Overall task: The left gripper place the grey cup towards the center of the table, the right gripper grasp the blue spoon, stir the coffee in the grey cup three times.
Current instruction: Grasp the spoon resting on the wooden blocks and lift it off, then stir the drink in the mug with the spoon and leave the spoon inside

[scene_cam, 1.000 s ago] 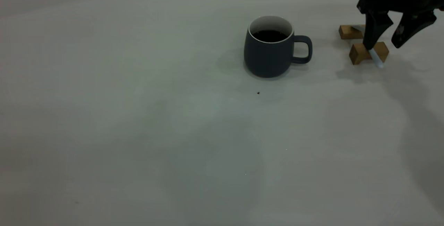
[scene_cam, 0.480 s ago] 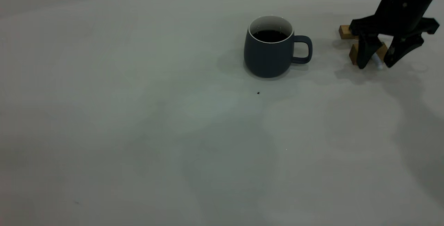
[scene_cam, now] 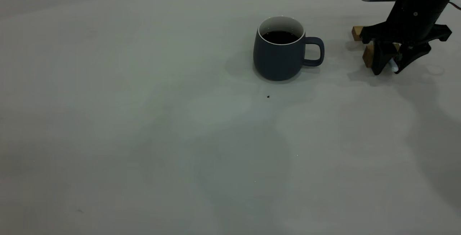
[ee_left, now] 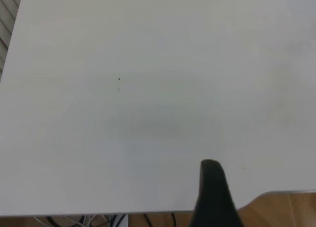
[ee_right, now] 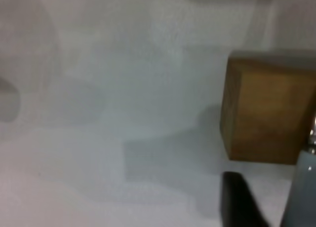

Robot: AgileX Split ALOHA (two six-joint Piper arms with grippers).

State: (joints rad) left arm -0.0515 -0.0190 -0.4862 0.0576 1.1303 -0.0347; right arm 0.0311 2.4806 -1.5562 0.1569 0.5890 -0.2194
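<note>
The grey cup (scene_cam: 279, 56) stands upright a little right of the table's (scene_cam: 144, 127) middle, its handle pointing right and dark coffee (scene_cam: 281, 36) inside. At the far right the blue spoon (scene_cam: 394, 65) rests across two wooden blocks. My right gripper (scene_cam: 388, 68) is low over it, half open and closing, with a finger on each side of the pale handle. In the right wrist view a narrow gap shows between one dark finger (ee_right: 239, 202) and the spoon handle (ee_right: 303, 192). My left gripper (ee_left: 215, 195) is out of the exterior view and hangs over the table's edge, holding nothing visible.
One wooden block (scene_cam: 357, 32) sits behind the right gripper, and a nearer one (scene_cam: 368, 55) (ee_right: 266, 108) is at the fingers. A tiny dark speck (scene_cam: 268, 96) lies in front of the cup. Beyond the table edge are wood floor (ee_left: 289, 209) and cables.
My right gripper has come down over the spoon and its fingers have drawn closer together around the handle. The cup has not moved.
</note>
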